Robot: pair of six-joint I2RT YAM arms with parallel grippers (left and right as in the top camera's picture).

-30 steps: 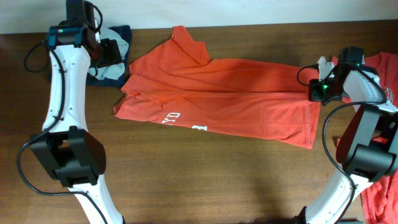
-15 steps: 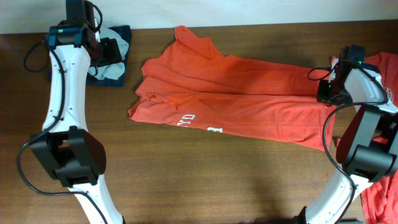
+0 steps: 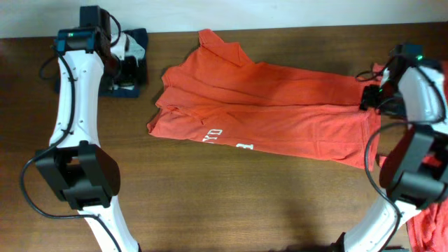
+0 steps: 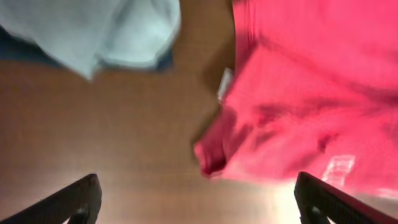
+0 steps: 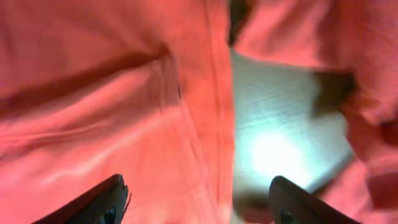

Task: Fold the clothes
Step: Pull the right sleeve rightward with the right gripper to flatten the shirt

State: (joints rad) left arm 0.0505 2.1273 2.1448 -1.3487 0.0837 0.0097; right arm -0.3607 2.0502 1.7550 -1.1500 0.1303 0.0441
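One of the clothes, an orange-red T-shirt (image 3: 266, 105) with white lettering (image 3: 213, 134), lies folded lengthwise across the table, collar toward the left. My right gripper (image 3: 372, 98) hovers over its right hem, open; in the right wrist view the hem (image 5: 214, 124) runs between the spread fingers of the right gripper (image 5: 199, 208), which hold nothing. My left gripper (image 3: 129, 66) is at the back left, short of the shirt's sleeve. In the left wrist view the left gripper (image 4: 202, 205) is wide open over bare wood, with the shirt's edge (image 4: 298, 99) ahead to the right.
A dark blue and pale blue cloth (image 3: 129, 49) is bunched at the back left, under the left arm; it shows pale (image 4: 112, 31) in the left wrist view. More orange-red clothes (image 3: 435, 77) lie at the right edge beside the right arm. The wooden table (image 3: 231, 203) shows bare in front.
The right gripper dragged the shirt to the right, then opened and let go of its hem. The left gripper opened a little wider and shifted slightly.
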